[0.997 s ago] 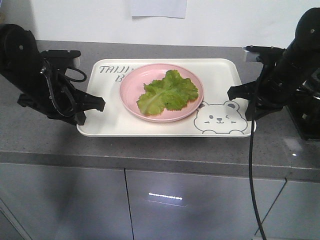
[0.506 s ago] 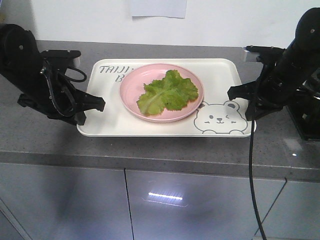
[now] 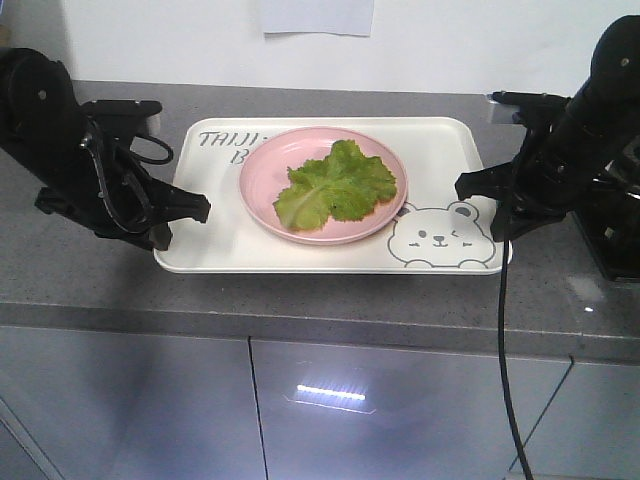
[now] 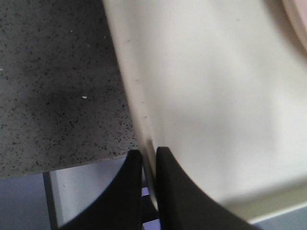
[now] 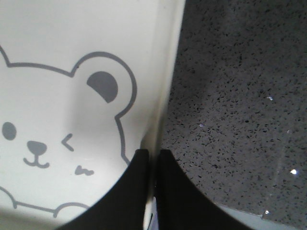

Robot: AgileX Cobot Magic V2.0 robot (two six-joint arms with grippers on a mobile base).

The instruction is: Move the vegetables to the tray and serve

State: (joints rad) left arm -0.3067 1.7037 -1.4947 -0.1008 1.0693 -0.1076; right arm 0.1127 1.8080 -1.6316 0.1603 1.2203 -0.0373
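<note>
The vegetables (image 3: 335,186), a bunch of green crinkly lettuce, lie on a round pink plate (image 3: 262,172). The plate stands on the cream tray (image 3: 440,160) with the grey bear face (image 3: 438,238), held up above the grey counter. My left gripper (image 3: 198,208) is shut on the tray's left rim (image 4: 139,115), one finger on each side of it, and appears as left gripper (image 4: 149,154) in its wrist view. My right gripper (image 3: 468,186) is shut on the tray's right rim (image 5: 165,96), seen as right gripper (image 5: 153,154) in its wrist view, beside the bear's ear (image 5: 103,86).
The speckled grey counter (image 3: 90,275) runs to a front edge above grey cabinet doors (image 3: 390,410). A black device (image 3: 615,235) stands at the right edge. A white wall with a paper sheet (image 3: 315,15) lies behind.
</note>
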